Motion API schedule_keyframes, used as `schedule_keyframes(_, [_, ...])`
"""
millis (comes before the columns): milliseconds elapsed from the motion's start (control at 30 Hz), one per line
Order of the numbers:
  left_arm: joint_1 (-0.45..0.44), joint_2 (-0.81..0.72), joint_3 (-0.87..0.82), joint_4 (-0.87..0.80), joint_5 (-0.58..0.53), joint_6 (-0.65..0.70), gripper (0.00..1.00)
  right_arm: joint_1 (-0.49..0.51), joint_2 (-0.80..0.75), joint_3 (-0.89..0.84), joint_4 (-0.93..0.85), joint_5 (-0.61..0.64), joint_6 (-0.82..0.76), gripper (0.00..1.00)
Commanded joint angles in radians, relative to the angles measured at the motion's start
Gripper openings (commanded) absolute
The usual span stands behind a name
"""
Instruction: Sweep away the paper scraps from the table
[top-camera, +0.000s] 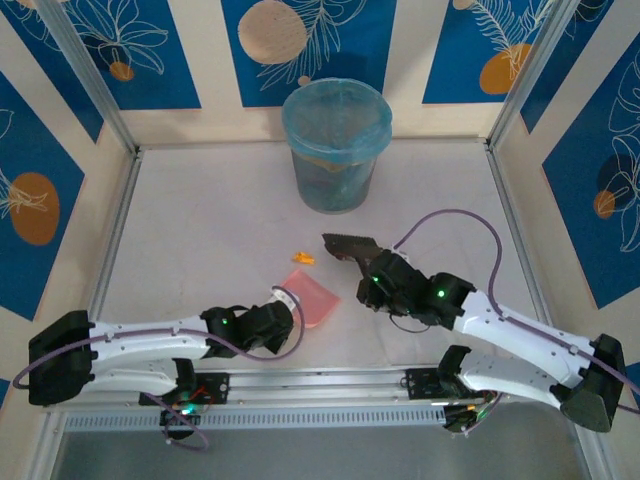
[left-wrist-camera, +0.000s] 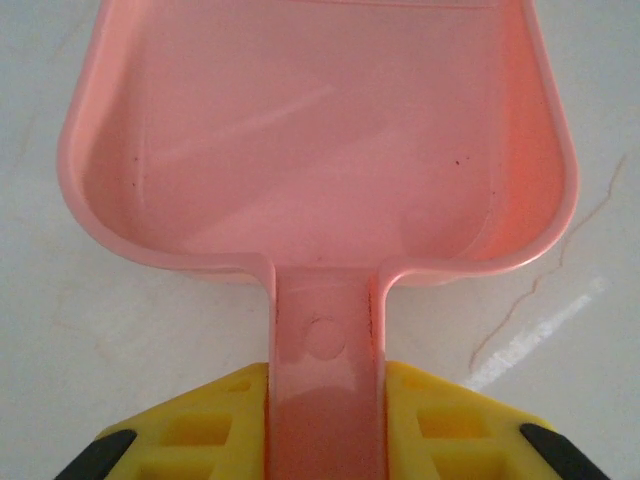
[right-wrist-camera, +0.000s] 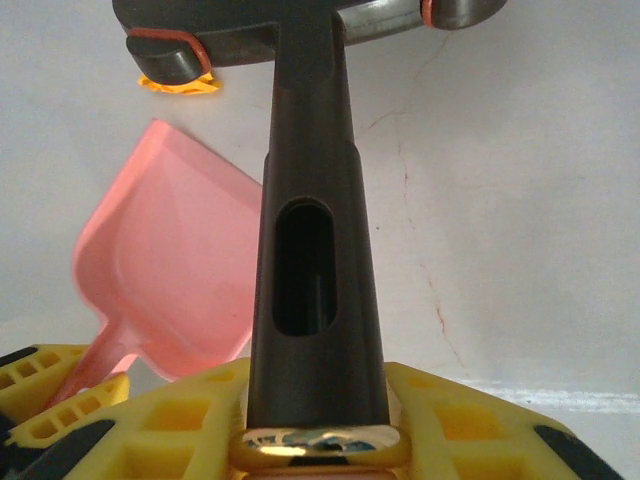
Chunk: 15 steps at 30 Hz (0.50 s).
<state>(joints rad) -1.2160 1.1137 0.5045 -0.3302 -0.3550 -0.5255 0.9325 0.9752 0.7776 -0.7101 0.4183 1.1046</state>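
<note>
My left end effector (left-wrist-camera: 325, 425) clamps the pink dustpan (left-wrist-camera: 320, 150) by its handle, my right end effector (right-wrist-camera: 318, 425) the brush (right-wrist-camera: 305, 130); 1 orange paper scrap (top-camera: 303, 257), likely featherlight, needs sweeping.

Orange paper scrap (right-wrist-camera: 180, 86) half hidden behind brush head (right-wrist-camera: 250, 25)

One paper scrap (top-camera: 303, 257), one pink dustpan (top-camera: 312, 296), one dark brush (top-camera: 348, 247) — one lined bin (top-camera: 336, 150)
</note>
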Motion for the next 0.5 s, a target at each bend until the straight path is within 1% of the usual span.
schedule_keyframes(0, [0.01, -0.013, 0.008, -0.057, -0.052, -0.052, 0.0, -0.003, 0.07, 0.087, 0.025, -0.006, -0.028, 0.0])
schedule_keyframes(167, [0.058, -0.011, 0.001, -0.067, -0.023, -0.079, 0.0, -0.001, 0.188, 0.171, 0.042, -0.024, -0.064, 0.0])
schedule_keyframes(367, [0.14, 0.017, -0.002, -0.077, 0.024, -0.097, 0.0, 0.002, 0.3, 0.228, 0.077, -0.047, -0.094, 0.0])
schedule_keyframes(467, [0.157, 0.026, -0.003, -0.078, 0.025, -0.096, 0.0, 0.002, 0.356, 0.258, 0.08, -0.073, -0.102, 0.0])
